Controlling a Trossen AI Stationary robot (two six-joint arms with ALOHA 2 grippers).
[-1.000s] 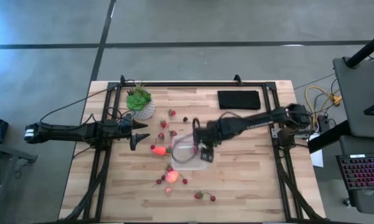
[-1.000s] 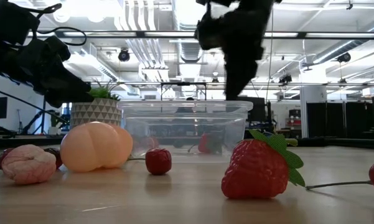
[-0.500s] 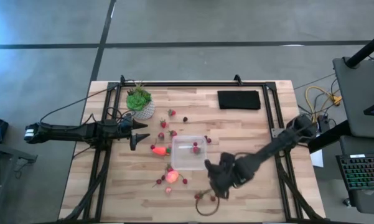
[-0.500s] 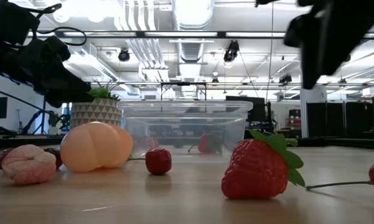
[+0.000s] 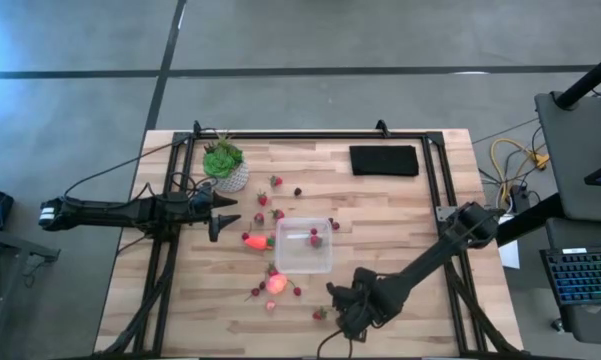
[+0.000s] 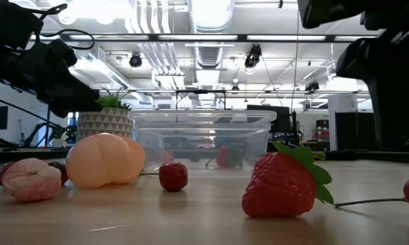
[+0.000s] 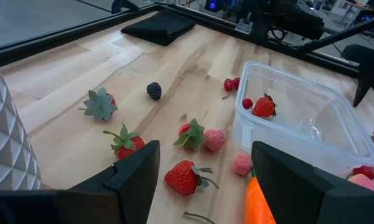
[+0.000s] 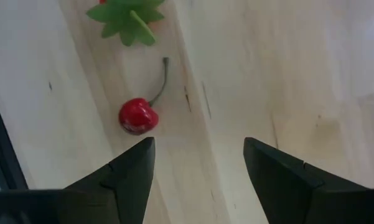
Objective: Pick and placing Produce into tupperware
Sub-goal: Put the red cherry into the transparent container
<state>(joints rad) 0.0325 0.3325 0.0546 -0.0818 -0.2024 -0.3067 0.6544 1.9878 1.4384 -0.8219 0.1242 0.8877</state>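
The clear square tupperware (image 5: 303, 246) sits mid-table with a strawberry (image 7: 263, 107) and one small red piece inside. Outside it lie the orange carrot piece (image 5: 256, 240), the pink-red round fruit (image 5: 277, 283) and several strawberries and cherries. My right gripper (image 5: 346, 316) is open near the table's near edge, pointing down over a red cherry (image 8: 137, 116) with a strawberry's green leaves (image 8: 127, 15) beside it. My left gripper (image 5: 216, 216) is open and waits left of the carrot, touching nothing.
A green plant in a pale pot (image 5: 225, 165) stands at the far left. A black pad (image 5: 384, 160) lies at the far right. Berries (image 7: 185, 176) are scattered left of the tupperware, and bare wood lies to its right. The low view shows a large strawberry (image 6: 282, 184) close by.
My right gripper has left its place above the tupperware, swinging toward the table's near edge and then sinking low over the berries there. The tupperware and the produce have stayed where they were.
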